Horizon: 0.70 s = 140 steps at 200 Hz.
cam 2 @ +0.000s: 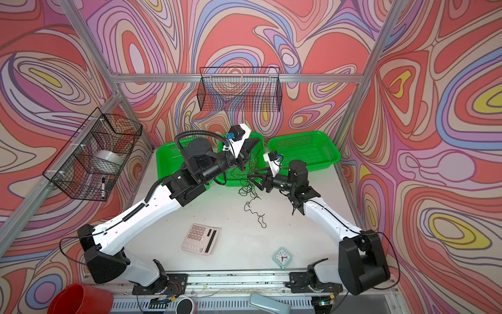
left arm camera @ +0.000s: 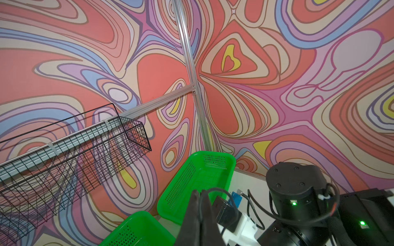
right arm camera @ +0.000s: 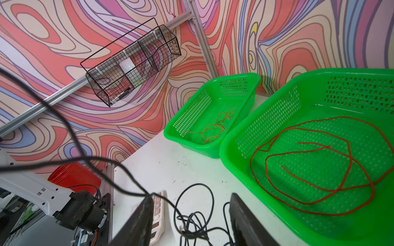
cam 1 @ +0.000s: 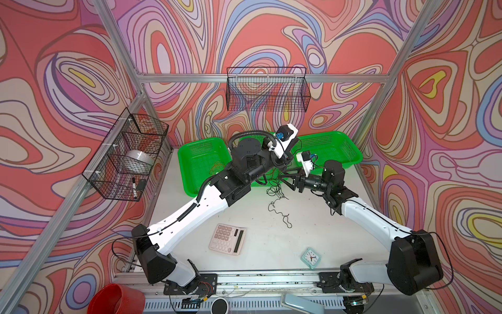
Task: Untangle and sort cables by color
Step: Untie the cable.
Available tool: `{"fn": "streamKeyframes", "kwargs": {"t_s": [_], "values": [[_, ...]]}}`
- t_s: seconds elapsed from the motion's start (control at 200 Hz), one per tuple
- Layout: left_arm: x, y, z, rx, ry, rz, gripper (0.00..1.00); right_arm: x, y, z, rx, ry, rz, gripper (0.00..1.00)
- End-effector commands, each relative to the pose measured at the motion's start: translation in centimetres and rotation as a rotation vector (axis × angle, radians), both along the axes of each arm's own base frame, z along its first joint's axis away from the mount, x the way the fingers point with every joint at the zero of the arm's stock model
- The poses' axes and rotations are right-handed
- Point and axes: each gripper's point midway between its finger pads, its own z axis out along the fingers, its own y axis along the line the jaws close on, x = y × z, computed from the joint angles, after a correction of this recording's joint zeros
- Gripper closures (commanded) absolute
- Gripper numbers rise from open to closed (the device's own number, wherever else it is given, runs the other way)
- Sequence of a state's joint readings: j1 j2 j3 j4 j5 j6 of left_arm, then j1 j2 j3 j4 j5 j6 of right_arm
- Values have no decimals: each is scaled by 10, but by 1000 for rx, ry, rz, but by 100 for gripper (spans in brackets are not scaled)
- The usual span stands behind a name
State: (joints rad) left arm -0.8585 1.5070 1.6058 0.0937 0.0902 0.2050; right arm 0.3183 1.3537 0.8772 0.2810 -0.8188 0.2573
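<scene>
My left gripper (left arm camera: 199, 193) is shut on a thin black cable (left arm camera: 221, 189) and is raised above the middle green basket (cam 2: 259, 136). From it the black cable (cam 1: 277, 190) hangs down to a loose tangle on the white table and trails toward the front. My right gripper (right arm camera: 191, 204) is open just over that tangle (right arm camera: 191, 221). One strand lies across one of its fingers (right arm camera: 147, 204). A red cable (right arm camera: 309, 161) is coiled in the middle basket. An orange cable (right arm camera: 213, 127) sits in the left green basket (cam 1: 190, 163).
A third green basket (cam 1: 339, 146) stands at the back right. A pink calculator (cam 1: 227, 238) and a small teal clock (cam 1: 310, 257) lie near the front. Wire baskets hang on the back wall (cam 1: 267, 89) and the left wall (cam 1: 127, 155).
</scene>
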Motion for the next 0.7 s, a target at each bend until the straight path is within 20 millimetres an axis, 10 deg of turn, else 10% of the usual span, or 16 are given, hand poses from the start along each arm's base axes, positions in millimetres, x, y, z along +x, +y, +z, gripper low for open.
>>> {"fn": "streamKeyframes", "kwargs": {"t_s": [0.0,0.361,0.696], "values": [[-5,-2,23,-52,-32,-24,100,-6,9,6,8,-10,46,43],[-10,-2,34,-88,-32,-50,100,10,3,-33,-30,80,-50,58],[-15,-14,86,-153,-126,-115,100,24,-5,-109,-37,305,-195,80]]}}
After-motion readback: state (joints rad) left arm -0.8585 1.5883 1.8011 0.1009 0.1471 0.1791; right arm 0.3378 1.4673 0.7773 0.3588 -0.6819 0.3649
